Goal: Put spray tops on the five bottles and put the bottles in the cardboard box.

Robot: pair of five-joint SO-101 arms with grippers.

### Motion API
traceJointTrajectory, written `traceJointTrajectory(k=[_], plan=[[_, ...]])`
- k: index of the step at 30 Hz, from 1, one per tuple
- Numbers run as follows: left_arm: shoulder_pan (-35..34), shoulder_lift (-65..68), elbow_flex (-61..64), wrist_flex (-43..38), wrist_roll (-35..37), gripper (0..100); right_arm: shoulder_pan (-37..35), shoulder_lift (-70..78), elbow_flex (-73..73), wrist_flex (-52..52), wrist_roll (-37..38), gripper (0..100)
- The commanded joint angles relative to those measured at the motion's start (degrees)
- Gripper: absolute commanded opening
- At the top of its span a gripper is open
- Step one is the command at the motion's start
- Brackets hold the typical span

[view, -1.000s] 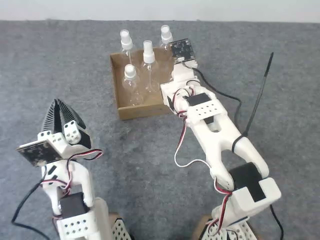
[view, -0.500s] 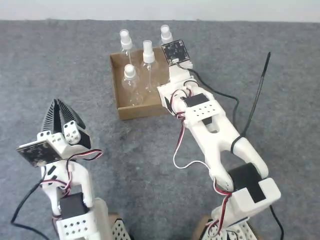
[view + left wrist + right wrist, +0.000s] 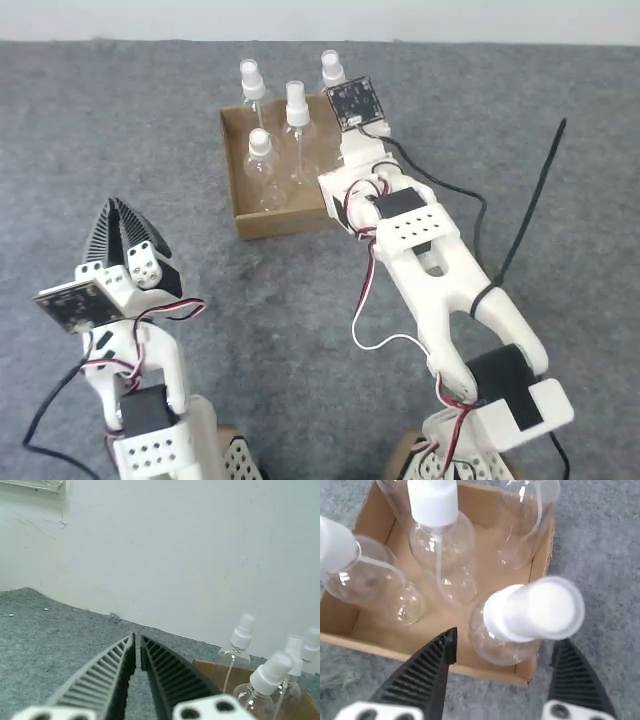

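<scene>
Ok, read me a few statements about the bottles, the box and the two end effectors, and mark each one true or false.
1. The right end effector is open, its fingers either side of a clear plastic bottle with a white spray top. True.
2. That bottle stands outside the brown cardboard box. False: it stands upright in a corner of the box.
3. The left end effector grips a bottle. False: it is shut on nothing, away from the box.
4. The box rests on a grey carpeted table. True.
</scene>
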Motion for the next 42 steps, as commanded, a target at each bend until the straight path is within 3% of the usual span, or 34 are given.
traceJointTrajectory(k=[1,12,18,28,37,42], plan=[[-0.4,-0.9,-0.4,-1.8,0.5,1,-1.4,-4.9,-1.0,2.7,0.4,34.3],[-0.4,-0.9,-0.4,-1.8,0.5,1,-2.9,-13.6,-0.6,13.4,0.2,35.1],[-0.3,-0.9,-0.4,-1.8,0.5,1,-2.9,-17.7,-0.6,18.2,-3.5,34.6],[2.3,-0.9,-0.2,-1.6,0.7,1,-2.6,-20.2,-0.6,18.9,-3.3,4.9],[5.4,-1.0,0.7,-1.8,0.6,1,-2.7,-24.4,1.8,17.9,-3.3,0.9],[5.2,-1.0,0.7,-1.7,1.0,8,-2.6,-29.9,8.3,12.3,-3.3,0.9]])
